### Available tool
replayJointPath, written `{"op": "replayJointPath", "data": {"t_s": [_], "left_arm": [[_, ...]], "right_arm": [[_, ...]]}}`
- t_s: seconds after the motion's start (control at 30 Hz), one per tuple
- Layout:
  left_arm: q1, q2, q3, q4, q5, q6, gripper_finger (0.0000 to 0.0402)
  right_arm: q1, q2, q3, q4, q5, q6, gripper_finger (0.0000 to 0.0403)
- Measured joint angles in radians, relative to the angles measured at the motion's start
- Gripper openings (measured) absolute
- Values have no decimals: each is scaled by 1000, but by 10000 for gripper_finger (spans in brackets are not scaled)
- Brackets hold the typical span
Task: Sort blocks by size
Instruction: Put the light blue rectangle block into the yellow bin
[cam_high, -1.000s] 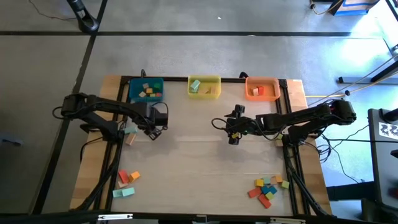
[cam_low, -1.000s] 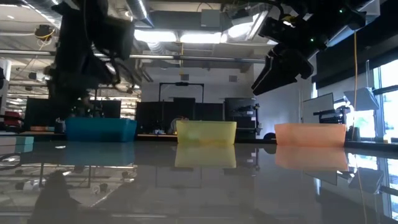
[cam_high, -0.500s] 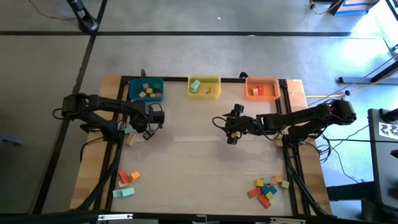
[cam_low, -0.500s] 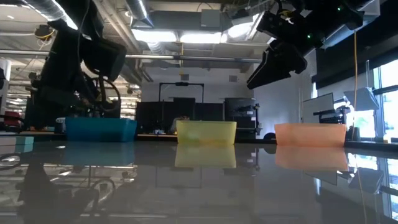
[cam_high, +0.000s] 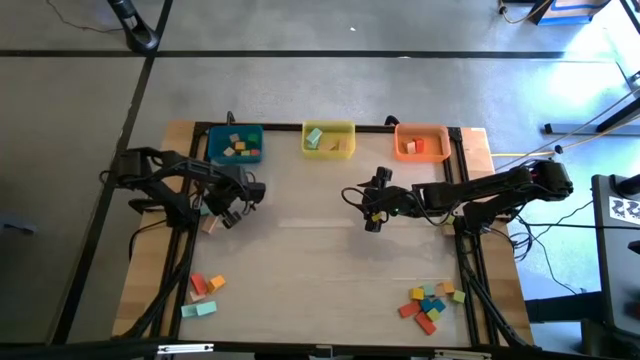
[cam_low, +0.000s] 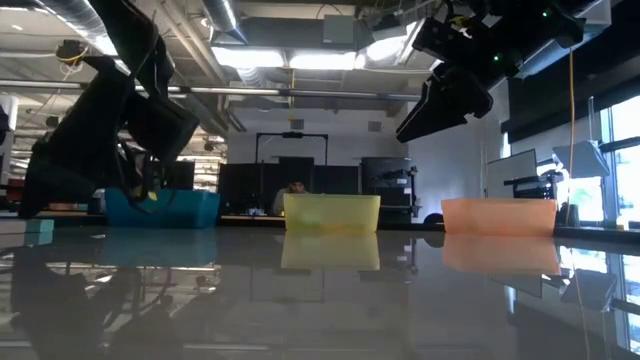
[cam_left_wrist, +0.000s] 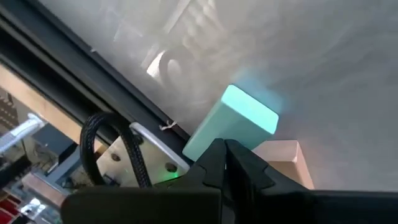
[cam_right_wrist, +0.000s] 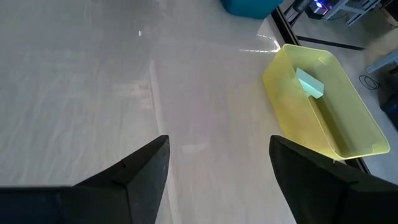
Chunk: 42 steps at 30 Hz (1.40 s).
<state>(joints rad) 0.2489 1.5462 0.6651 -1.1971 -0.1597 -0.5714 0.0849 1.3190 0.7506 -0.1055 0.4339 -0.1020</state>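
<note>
**Left gripper closed empty beside two blocks at left edge**

The left gripper (cam_high: 222, 214) sits low near the left edge of the pale wooden table (cam_high: 320, 270), fingers pressed together with nothing between them. In the left wrist view the tips (cam_left_wrist: 227, 163) point at a mint-green rectangular block (cam_left_wrist: 233, 124) lying against a tan wooden block (cam_left_wrist: 286, 162), both close to the black frame rail (cam_left_wrist: 74, 62).

The right gripper (cam_high: 372, 212) hangs mid-table, fingers (cam_right_wrist: 140, 171) well apart and empty, facing the yellow plastic bin (cam_right_wrist: 323, 106).

Loose coloured blocks wait near the front-left (cam_high: 203, 290) and front-right (cam_high: 430, 302) corners; others already lie in the blue (cam_high: 236, 146), yellow and orange (cam_high: 421, 144) bins.

Risks, as I judge them:
- Closed fingers would shove the mint block, not grasp it.
- The touching tan block may drag along.
- The rail crowds the approach.
</note>
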Motion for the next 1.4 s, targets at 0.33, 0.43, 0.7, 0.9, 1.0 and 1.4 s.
{"op": "replayJointPath", "data": {"t_s": [0.33,0.43,0.7,0.9,1.0,1.4], "left_arm": [[-35,0,94,96,-4,38,1],[-59,0,134,171,-2,65,2],[-93,-1,168,474,41,169,2],[-108,-2,175,561,57,246,3],[-107,-20,210,522,53,268,3],[-104,-99,234,521,45,316,6]], "right_arm": [[0,0,0,0,0,0,276],[0,0,0,0,0,0,276],[0,3,0,0,0,0,276],[0,11,0,-2,-9,0,276],[0,11,0,0,-9,0,276],[0,11,0,3,-8,0,276]]}}
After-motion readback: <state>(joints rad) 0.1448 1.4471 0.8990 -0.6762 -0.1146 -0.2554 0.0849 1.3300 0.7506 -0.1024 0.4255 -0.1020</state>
